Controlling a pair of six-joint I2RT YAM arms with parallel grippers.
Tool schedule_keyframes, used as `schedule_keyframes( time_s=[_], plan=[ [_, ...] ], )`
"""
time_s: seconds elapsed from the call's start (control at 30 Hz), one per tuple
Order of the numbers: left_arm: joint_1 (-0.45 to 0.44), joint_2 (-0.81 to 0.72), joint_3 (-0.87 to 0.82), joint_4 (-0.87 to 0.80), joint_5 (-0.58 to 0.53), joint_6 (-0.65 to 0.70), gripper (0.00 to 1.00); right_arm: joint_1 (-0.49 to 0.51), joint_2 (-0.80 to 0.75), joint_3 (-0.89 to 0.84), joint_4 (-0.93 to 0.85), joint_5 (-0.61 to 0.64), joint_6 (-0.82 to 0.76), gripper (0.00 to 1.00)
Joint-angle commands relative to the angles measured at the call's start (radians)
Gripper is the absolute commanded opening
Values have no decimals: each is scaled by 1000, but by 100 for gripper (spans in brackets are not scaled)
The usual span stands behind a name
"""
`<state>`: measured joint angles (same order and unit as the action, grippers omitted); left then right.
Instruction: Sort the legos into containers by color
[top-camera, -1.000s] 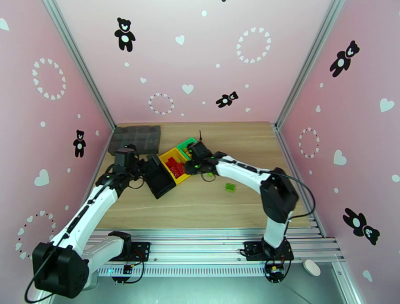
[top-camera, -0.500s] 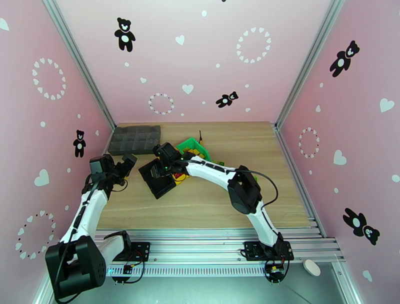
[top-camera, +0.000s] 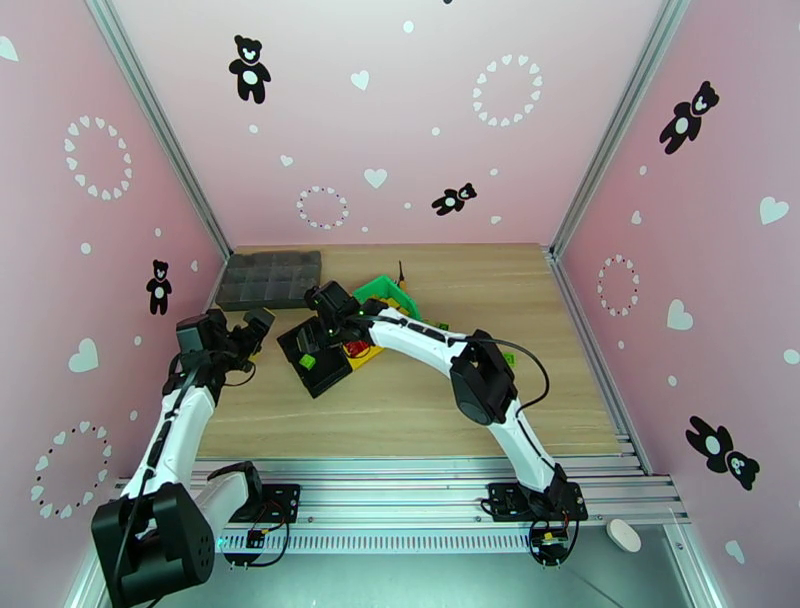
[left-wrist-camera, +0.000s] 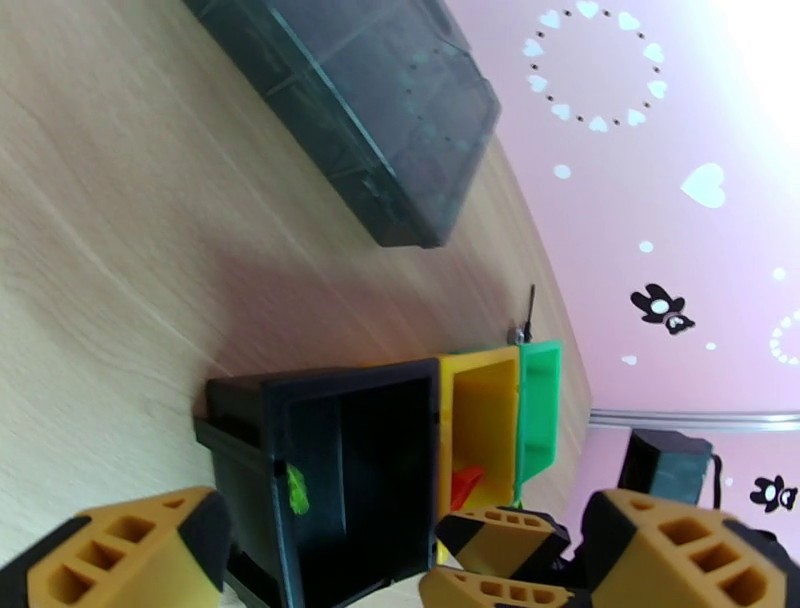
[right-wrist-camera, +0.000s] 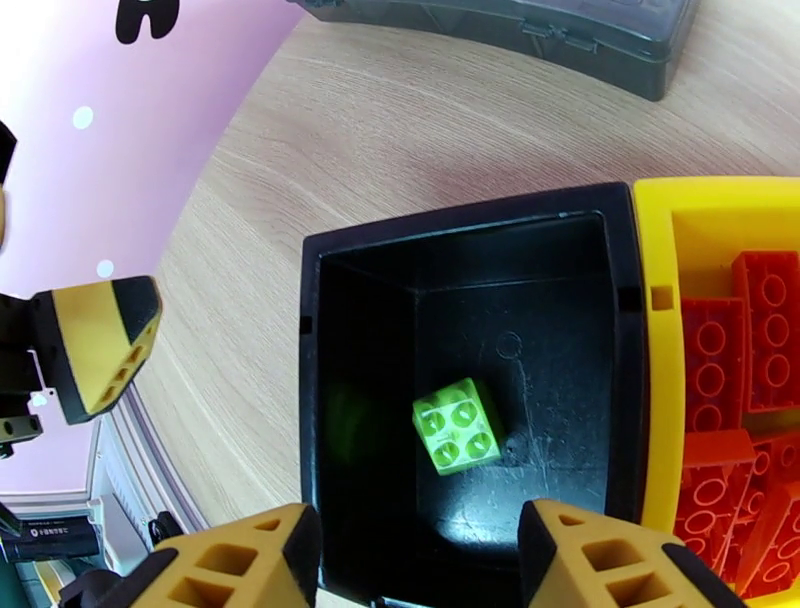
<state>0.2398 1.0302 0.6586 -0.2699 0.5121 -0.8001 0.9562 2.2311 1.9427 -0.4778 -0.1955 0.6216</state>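
Note:
A bright green lego (right-wrist-camera: 457, 425) lies loose on the floor of the black container (right-wrist-camera: 310, 300), studs up. My right gripper (right-wrist-camera: 420, 560) hangs open just above that bin with nothing between its fingers. From the top I see the same gripper (top-camera: 318, 335) over the black container (top-camera: 325, 380) and the green lego (top-camera: 308, 360) inside. The yellow container (right-wrist-camera: 660, 240) beside it holds several red legos (right-wrist-camera: 745, 340). The green container (top-camera: 385, 293) ends the row. My left gripper (top-camera: 255, 330) stands open to the left of the bins, apart from them.
A flat dark grey compartment tray (top-camera: 270, 278) lies at the back left, close behind the bins. The left wrist view shows this tray (left-wrist-camera: 370, 110), the black container (left-wrist-camera: 340, 470), the yellow container (left-wrist-camera: 485, 400) and the green container (left-wrist-camera: 540, 400) in a row. Pink walls enclose the table.
My right gripper swung left from the green and yellow bins to the black bin and opened, dropping the green lego inside. My left arm pulled back leftward off the black bin.

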Motion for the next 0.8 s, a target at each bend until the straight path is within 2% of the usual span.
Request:
schedule_keyframes(
  time_s=[0.0,0.13,0.33,0.6,0.77],
  plan=[
    [-66,-33,33,-48,-37,30,98,3,-155,-74,-24,82,-38,57],
    [-186,-30,44,-45,-103,20,98,-11,-292,-225,-20,164,-62,59],
    [-448,32,92,-32,-249,12,98,-102,-527,-531,6,219,-43,61],
    [-760,185,199,15,-393,0,98,-316,-821,-952,2,275,-20,73],
    [-884,299,269,48,-432,-6,98,-490,-861,-1111,55,195,-35,82]
  ],
)
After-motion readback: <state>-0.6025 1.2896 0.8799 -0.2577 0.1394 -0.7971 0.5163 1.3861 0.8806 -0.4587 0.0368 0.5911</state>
